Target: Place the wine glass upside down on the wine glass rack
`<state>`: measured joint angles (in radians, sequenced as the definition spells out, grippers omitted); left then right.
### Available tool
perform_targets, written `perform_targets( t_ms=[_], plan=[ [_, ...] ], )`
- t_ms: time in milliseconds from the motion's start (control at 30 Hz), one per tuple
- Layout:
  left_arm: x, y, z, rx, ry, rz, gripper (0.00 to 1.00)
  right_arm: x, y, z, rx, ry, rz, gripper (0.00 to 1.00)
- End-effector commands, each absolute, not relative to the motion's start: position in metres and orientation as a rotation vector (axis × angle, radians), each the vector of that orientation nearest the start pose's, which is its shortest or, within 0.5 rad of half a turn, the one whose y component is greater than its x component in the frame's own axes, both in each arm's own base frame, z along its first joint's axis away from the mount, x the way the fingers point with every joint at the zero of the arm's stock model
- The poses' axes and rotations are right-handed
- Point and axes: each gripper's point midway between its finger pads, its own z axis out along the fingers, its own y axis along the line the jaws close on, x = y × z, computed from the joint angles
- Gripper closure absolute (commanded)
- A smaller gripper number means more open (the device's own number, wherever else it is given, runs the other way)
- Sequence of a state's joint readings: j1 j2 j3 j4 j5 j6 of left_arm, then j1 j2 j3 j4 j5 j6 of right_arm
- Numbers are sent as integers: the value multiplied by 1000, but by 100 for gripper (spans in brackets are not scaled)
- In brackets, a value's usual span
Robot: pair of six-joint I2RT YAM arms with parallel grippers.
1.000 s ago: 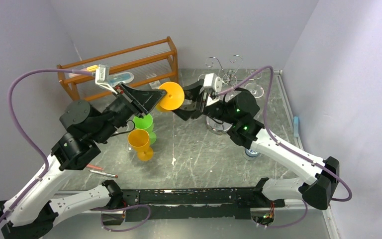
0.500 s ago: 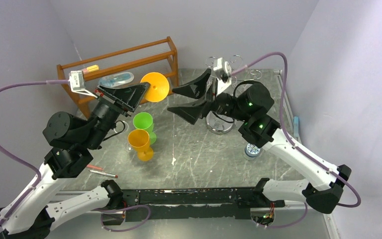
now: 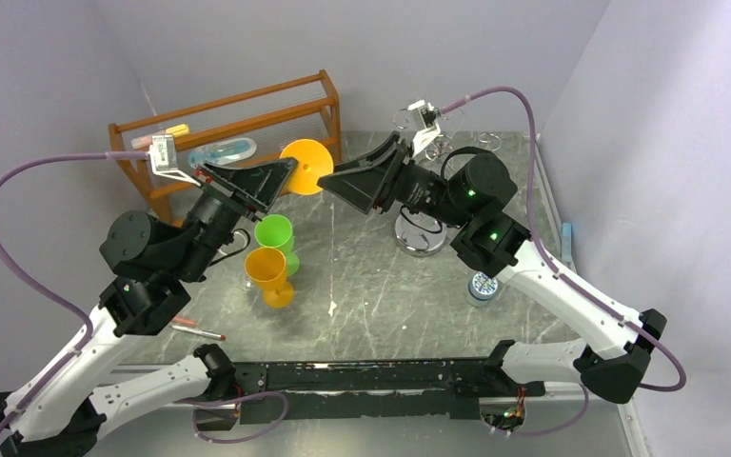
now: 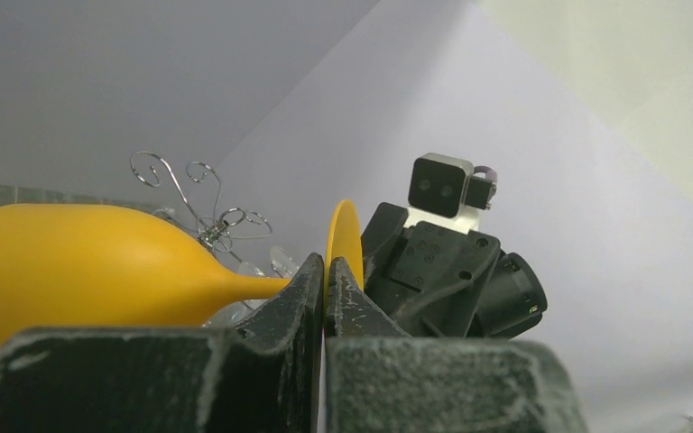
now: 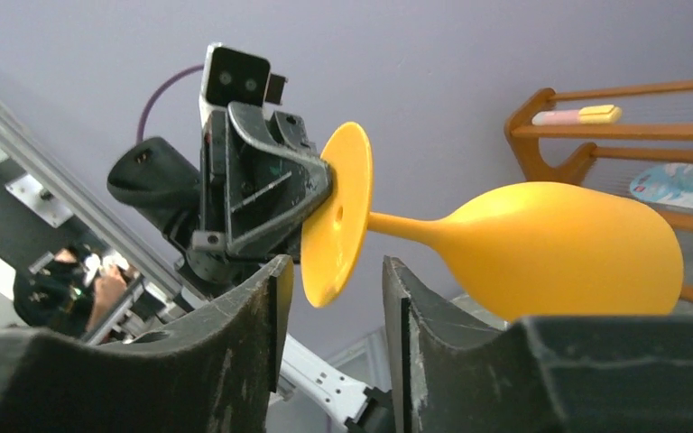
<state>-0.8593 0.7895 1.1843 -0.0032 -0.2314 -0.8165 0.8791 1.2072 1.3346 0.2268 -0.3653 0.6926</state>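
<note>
Top external: yellow-orange plastic wine glass (image 3: 306,167) held tilted foot-up mid-air, silver chrome wire rack (image 3: 419,240) to its right. Left wrist: left jaws clamp its foot. Right wrist: right jaws open astride foot rim — close squarely before left releases.

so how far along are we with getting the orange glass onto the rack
Done: the orange wine glass is up in the air, tilted foot-up, with the left gripper shut on its foot. In hand: the right gripper stands open with a finger either side of that foot, not closed on it. Left: probably a handover, then hanging it upside down on the wine glass rack.
</note>
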Motion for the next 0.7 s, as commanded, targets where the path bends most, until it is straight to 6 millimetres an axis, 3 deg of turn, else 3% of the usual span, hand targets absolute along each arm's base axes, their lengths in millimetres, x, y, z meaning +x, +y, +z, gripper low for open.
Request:
perform_targets(
  t_ms=[0, 167, 233, 333, 433, 533, 600, 667],
  plan=[
    [186, -208, 523, -173, 1253, -1358, 95, 184, 355, 509, -372, 1367, 1623, 59],
    [185, -209, 519, -170, 1262, -1364, 95, 186, 361, 511, -354, 1388, 1657, 77],
    [186, -207, 517, -182, 1267, -1365, 95, 185, 362, 513, -355, 1382, 1671, 96],
    [183, -202, 515, -203, 1261, -1367, 91, 186, 360, 514, -345, 1389, 1657, 100],
    [183, -194, 513, -219, 1260, -1342, 64, 188, 352, 523, -324, 1353, 1628, 100],
    [179, -187, 515, -170, 1234, -1294, 29, 192, 348, 533, -328, 1321, 1580, 100],
    [177, -181, 518, -145, 1226, -1243, 15, 196, 346, 541, -338, 1289, 1538, 100],
    [174, -178, 518, -86, 1225, -1189, 8, 202, 343, 549, -343, 1253, 1476, 100]
  ],
)
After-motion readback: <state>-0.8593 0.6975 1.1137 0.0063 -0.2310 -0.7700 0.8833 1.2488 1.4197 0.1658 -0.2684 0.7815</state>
